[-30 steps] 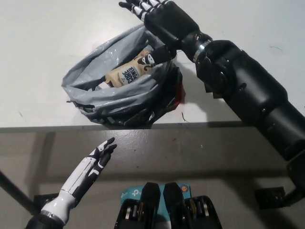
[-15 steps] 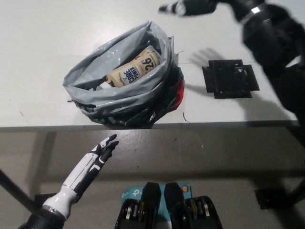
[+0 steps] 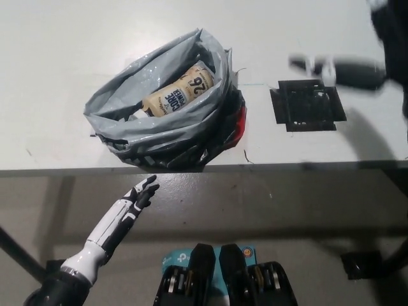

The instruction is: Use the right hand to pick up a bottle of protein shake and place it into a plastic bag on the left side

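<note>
A beige protein shake bottle (image 3: 176, 93) lies on its side inside the grey plastic bag (image 3: 159, 127) on the white table, left of centre. My black right hand (image 3: 338, 69) is a blurred streak at the right edge, above the black square mat, well clear of the bag and holding nothing. My white left hand (image 3: 121, 217) rests low at the lower left, below the table's front edge, its fingers apart and empty.
A black square mat (image 3: 308, 105) lies on the table (image 3: 51, 57) right of the bag. A red patch (image 3: 241, 124) shows at the bag's right side. The table's front edge (image 3: 64, 169) runs across the middle.
My right hand has drawn away from the bag to the right and risen above the mat, leaving the bottle in the bag. The left hand has barely shifted.
</note>
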